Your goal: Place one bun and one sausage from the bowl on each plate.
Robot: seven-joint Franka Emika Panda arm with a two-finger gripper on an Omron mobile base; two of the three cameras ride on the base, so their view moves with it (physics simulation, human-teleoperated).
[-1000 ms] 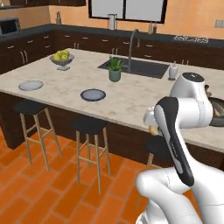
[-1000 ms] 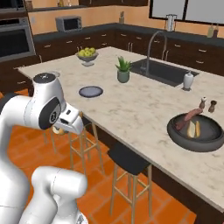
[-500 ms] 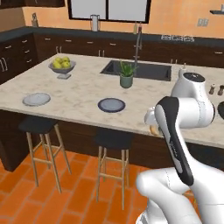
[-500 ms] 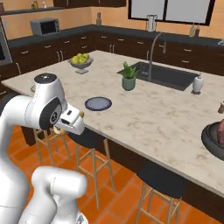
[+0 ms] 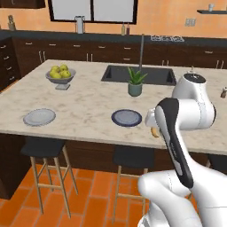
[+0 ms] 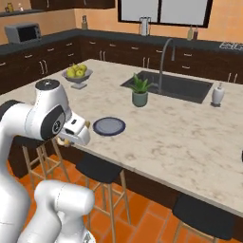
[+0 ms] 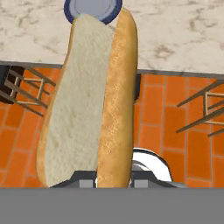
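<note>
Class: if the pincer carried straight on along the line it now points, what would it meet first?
Probably the orange tiled floor, beside the dark wooden stools. The pincer, shut on the long golden-crusted split bun, sits off the marble counter's edge; the blue-grey round plate lies further out. Depth is unclear.

The robot's arm (image 5: 179, 133) is showing smooth, glossy white shells with rounded, bulbous segments. Dark grey-black bands are running along the joints, and one round joint cap (image 6: 47, 84) is wearing a dark top. The wrist block (image 6: 76, 130) is looking boxy and white.
</note>
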